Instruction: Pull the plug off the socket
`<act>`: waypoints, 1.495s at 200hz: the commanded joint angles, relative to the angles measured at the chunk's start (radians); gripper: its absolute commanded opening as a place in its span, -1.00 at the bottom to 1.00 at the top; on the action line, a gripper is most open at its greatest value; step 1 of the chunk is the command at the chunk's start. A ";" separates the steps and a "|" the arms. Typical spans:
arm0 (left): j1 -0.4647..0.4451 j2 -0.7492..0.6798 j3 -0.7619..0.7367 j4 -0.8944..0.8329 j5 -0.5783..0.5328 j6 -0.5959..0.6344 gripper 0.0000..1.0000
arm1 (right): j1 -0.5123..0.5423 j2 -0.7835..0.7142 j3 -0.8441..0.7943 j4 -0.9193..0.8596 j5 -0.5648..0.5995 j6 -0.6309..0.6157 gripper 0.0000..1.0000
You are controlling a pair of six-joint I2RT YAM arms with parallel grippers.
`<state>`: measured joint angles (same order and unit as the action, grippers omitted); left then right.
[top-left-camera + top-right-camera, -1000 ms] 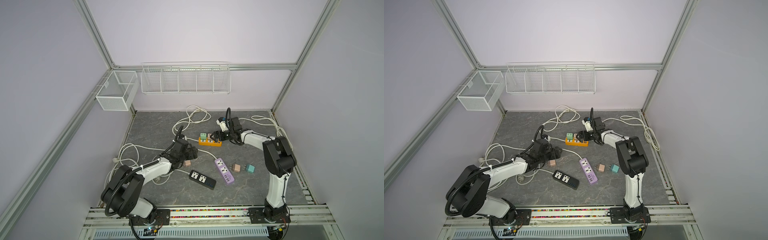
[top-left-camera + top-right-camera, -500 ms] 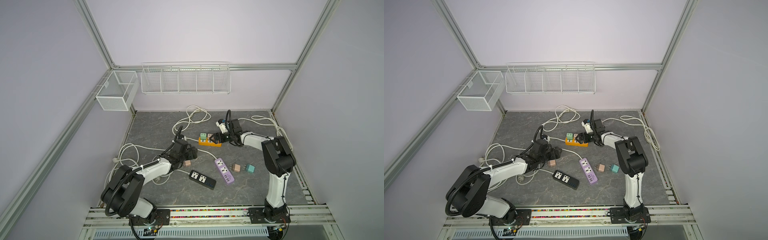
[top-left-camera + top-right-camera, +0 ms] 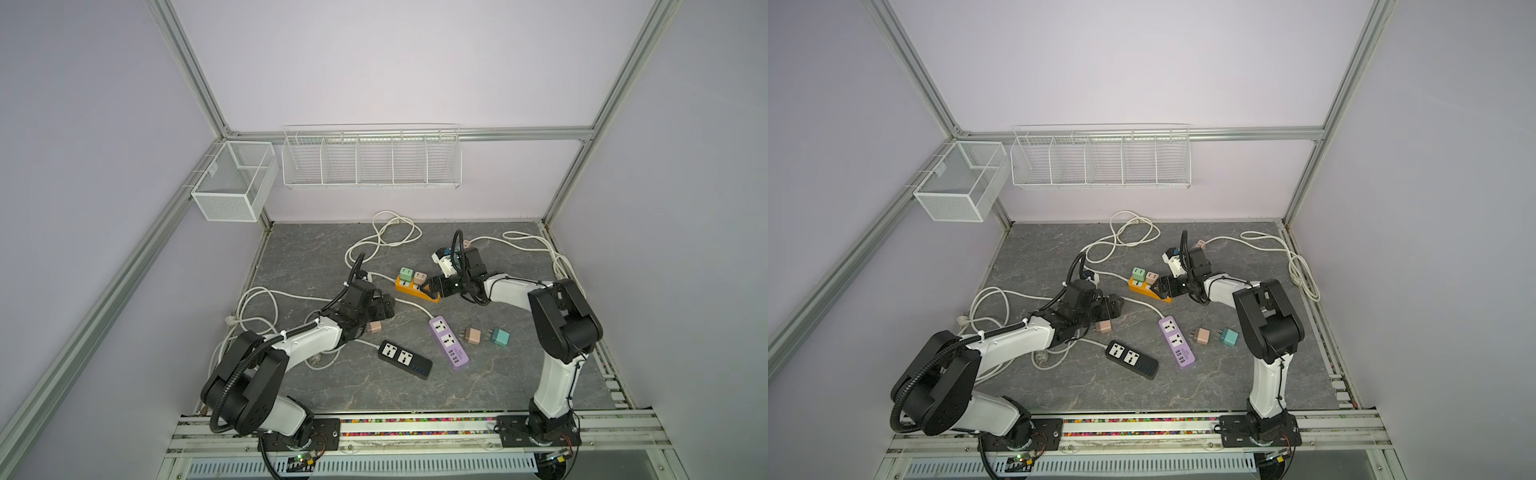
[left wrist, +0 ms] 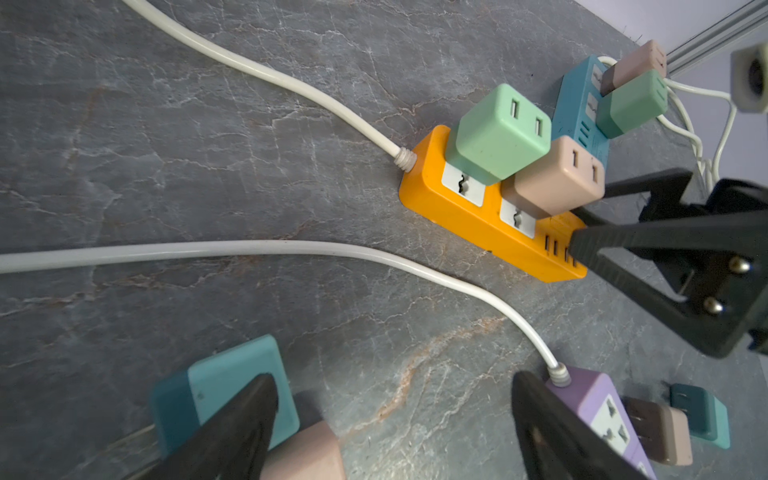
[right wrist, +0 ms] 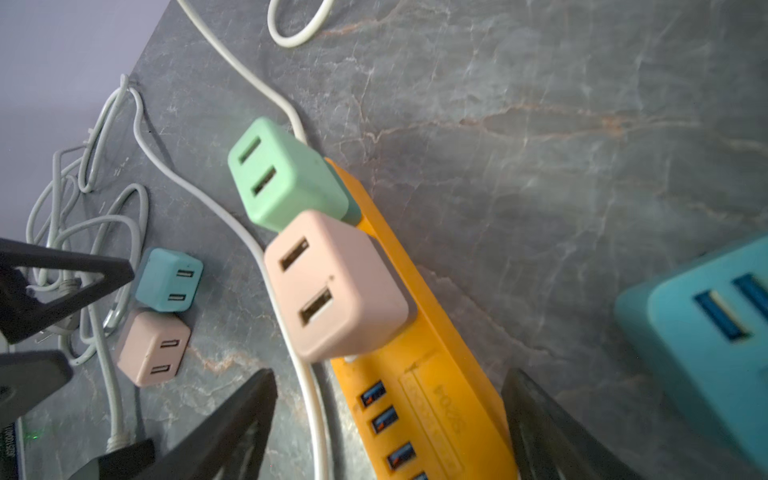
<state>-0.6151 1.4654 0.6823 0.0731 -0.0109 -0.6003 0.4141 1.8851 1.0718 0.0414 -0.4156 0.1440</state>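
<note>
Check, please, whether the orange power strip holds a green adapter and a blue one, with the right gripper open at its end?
Not blue: the left wrist view shows a pink adapter beside the green adapter in the orange power strip; the right gripper is open at its end.

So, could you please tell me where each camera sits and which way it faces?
Top views: high in front, looking down on the table; both arms, left hand, right hand show.
Left wrist: on the left arm, facing the orange strip; own fingers, right hand show.
Right wrist: on the right arm, facing along that strip; own fingers, left hand show.
Shared: green plug and pink plug.
</note>
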 commanded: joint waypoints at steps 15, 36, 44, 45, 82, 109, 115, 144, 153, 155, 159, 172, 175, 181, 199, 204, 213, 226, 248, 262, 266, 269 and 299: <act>0.008 -0.038 -0.007 0.032 0.000 0.000 0.71 | 0.042 -0.125 -0.115 0.002 0.009 0.042 0.76; 0.008 -0.048 -0.006 0.050 0.008 -0.003 0.67 | 0.092 -0.239 -0.184 0.021 0.063 0.077 0.76; 0.008 -0.049 -0.003 0.055 0.005 -0.012 0.65 | 0.104 -0.272 -0.187 0.015 0.078 0.094 0.77; 0.008 -0.048 -0.003 0.055 0.003 -0.013 0.65 | 0.104 -0.276 -0.186 0.012 0.078 0.096 0.76; 0.008 -0.030 0.041 0.083 0.037 -0.077 0.51 | 0.107 -0.390 -0.187 -0.089 0.168 0.107 0.77; 0.009 0.014 0.096 0.076 0.068 -0.129 0.44 | 0.109 -0.382 -0.126 -0.219 0.289 0.078 0.77; 0.008 0.030 0.105 0.084 0.076 -0.135 0.43 | 0.112 -0.370 -0.104 -0.243 0.301 0.070 0.77; 0.010 0.112 0.157 0.118 0.112 -0.163 0.36 | 0.151 -0.319 -0.013 -0.318 0.371 0.032 0.77; 0.011 0.136 0.169 0.128 0.128 -0.168 0.33 | 0.154 -0.309 0.001 -0.313 0.368 0.032 0.77; 0.010 0.141 0.170 0.129 0.132 -0.169 0.33 | 0.154 -0.305 0.005 -0.313 0.365 0.032 0.77; 0.011 0.151 0.174 0.130 0.142 -0.171 0.32 | 0.155 -0.298 0.014 -0.315 0.363 0.030 0.77; 0.011 0.180 0.181 0.121 0.146 -0.174 0.30 | 0.158 -0.273 0.046 -0.326 0.368 0.015 0.79; 0.011 0.186 0.180 0.123 0.144 -0.178 0.29 | 0.158 -0.266 0.051 -0.327 0.368 0.009 0.79; 0.013 0.202 0.179 0.132 0.146 -0.184 0.27 | 0.158 -0.254 0.062 -0.327 0.363 0.000 0.81; 0.020 0.236 0.183 0.160 0.177 -0.179 0.22 | 0.158 -0.208 0.106 -0.341 0.350 -0.027 0.86; 0.020 0.242 0.184 0.160 0.180 -0.173 0.20 | 0.159 -0.192 0.123 -0.348 0.341 -0.038 0.89; 0.020 0.249 0.184 0.162 0.180 -0.168 0.19 | 0.165 -0.162 0.154 -0.362 0.331 -0.061 0.94; 0.020 0.262 0.190 0.156 0.181 -0.164 0.18 | 0.171 -0.124 0.191 -0.381 0.310 -0.096 0.99; 0.019 0.287 0.198 0.151 0.202 -0.157 0.15 | 0.171 -0.084 0.219 -0.365 0.278 -0.119 0.90; 0.020 0.301 0.201 0.151 0.197 -0.153 0.14 | 0.173 -0.046 0.253 -0.377 0.276 -0.131 0.88; 0.021 0.305 0.203 0.150 0.197 -0.154 0.15 | 0.171 -0.033 0.266 -0.385 0.277 -0.134 0.86; 0.021 0.307 0.205 0.147 0.198 -0.153 0.14 | 0.172 -0.024 0.275 -0.392 0.278 -0.137 0.85; 0.024 0.311 0.218 0.131 0.198 -0.136 0.13 | 0.172 0.039 0.331 -0.413 0.284 -0.172 0.71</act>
<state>-0.5991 1.7706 0.8661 0.2054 0.1822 -0.7639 0.5797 1.8812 1.3617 -0.3378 -0.1211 0.0364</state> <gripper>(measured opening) 0.567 0.875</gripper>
